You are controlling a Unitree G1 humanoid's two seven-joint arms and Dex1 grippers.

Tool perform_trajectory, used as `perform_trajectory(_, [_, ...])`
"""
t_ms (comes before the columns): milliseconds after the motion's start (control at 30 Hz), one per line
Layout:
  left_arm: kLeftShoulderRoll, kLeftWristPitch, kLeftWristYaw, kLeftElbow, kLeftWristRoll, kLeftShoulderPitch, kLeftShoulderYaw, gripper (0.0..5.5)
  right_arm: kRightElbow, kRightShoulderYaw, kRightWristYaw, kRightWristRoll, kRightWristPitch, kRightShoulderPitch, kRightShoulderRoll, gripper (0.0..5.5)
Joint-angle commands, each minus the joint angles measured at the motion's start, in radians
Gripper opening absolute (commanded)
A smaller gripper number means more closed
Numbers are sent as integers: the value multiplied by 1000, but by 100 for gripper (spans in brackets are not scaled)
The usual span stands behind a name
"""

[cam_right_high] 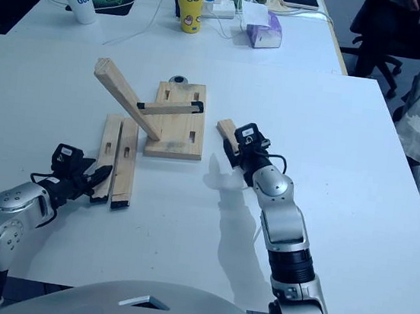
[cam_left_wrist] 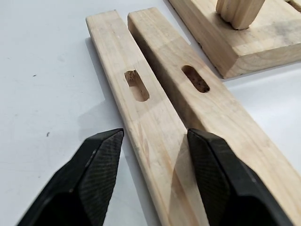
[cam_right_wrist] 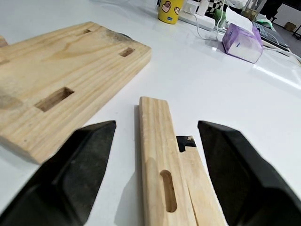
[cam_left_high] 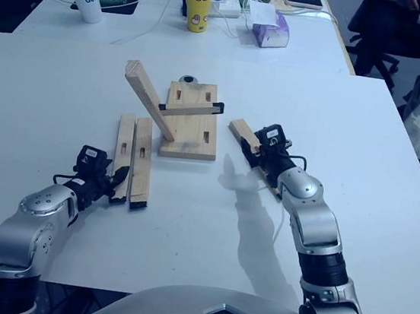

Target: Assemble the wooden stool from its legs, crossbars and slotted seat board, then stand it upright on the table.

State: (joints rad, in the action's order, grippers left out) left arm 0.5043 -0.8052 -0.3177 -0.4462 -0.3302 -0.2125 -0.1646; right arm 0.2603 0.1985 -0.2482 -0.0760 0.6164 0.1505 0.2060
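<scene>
Left gripper (cam_left_wrist: 155, 136) straddles outer leg (cam_left_wrist: 113, 52), right gripper (cam_right_wrist: 156, 125) right-side leg (cam_right_wrist: 157, 141), both spread.

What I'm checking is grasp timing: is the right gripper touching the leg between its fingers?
Apart. In the right wrist view the open right gripper straddles the leg, table showing on both sides.

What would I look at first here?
A wooden leg leans slantwise out of the slotted seat board mid-table. The left gripper sits open astride a flat leg left of the board; the right gripper, open too, astride a second flat leg right of it.
</scene>
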Motion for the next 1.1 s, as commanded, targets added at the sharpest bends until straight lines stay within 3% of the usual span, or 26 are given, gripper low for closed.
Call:
perform_trajectory(33, [10, 5, 4, 60, 37, 54, 23, 250, 68, 3, 10, -8, 27, -57, 8, 324])
perform_trajectory(467, [-194, 129, 139, -83, 43, 66, 9, 250, 73, 14, -88, 30, 26, 18, 57, 324])
perform_trajectory(1100, [-154, -11, 157, -92, 91, -16, -2, 250, 72, 25, -46, 19, 29, -3, 14, 324])
